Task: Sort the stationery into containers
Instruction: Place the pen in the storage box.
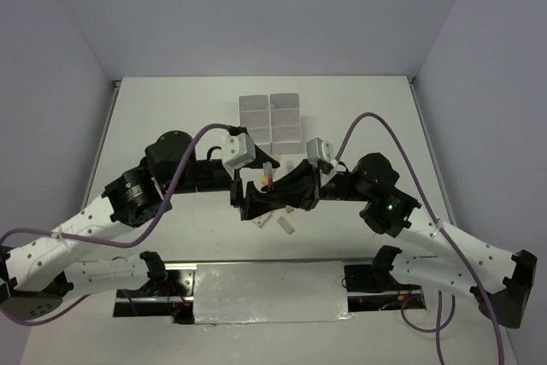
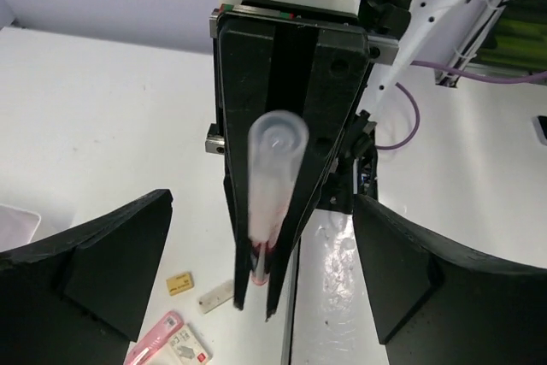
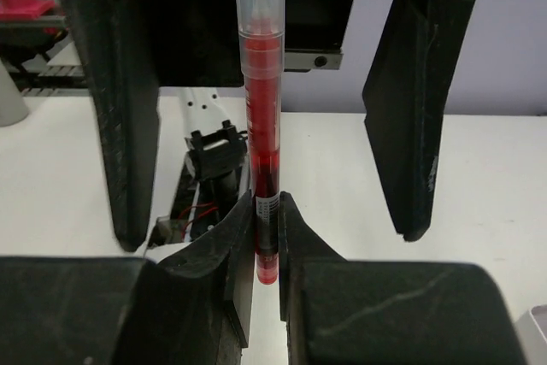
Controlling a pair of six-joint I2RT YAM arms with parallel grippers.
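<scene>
Over the middle of the bench (image 1: 171, 117) the two arms meet nose to nose, and it looks like a handover in mid-air. The right jaws are pressed together on the lower barrel of a red pen (image 3: 263, 108) and pinch it firmly, so that it stands upright with its clear cap uppermost. The left jaws are spread wide, one finger at 12 o'clock and one at 6 o'clock of the pen, and neither touches it. I judge that the left arm (image 1: 94, 215) has let go so that the right arm (image 1: 453, 250) can carry the pen alone. The upright hold would suit lowering it end-first into a box.

The containers (image 1: 269, 117), a white block of open square boxes, sit at 12 o'clock from the pen, near but not under it. From above I cannot tell what lies in them. At 6 o'clock, just below the meeting jaws, a few loose pieces lie flat on the bench. There is a white eraser (image 2: 215, 297), a small tan piece (image 2: 179, 281) and a pink highlighter (image 2: 154, 339), all unsorted.

The bench is plain matt white. Pale, bare walls close it in on three sides. A shiny foil-like sheet (image 1: 265, 292) lies at the near edge between the arm bases, and purple cables (image 1: 188, 164) loop above both arms.
</scene>
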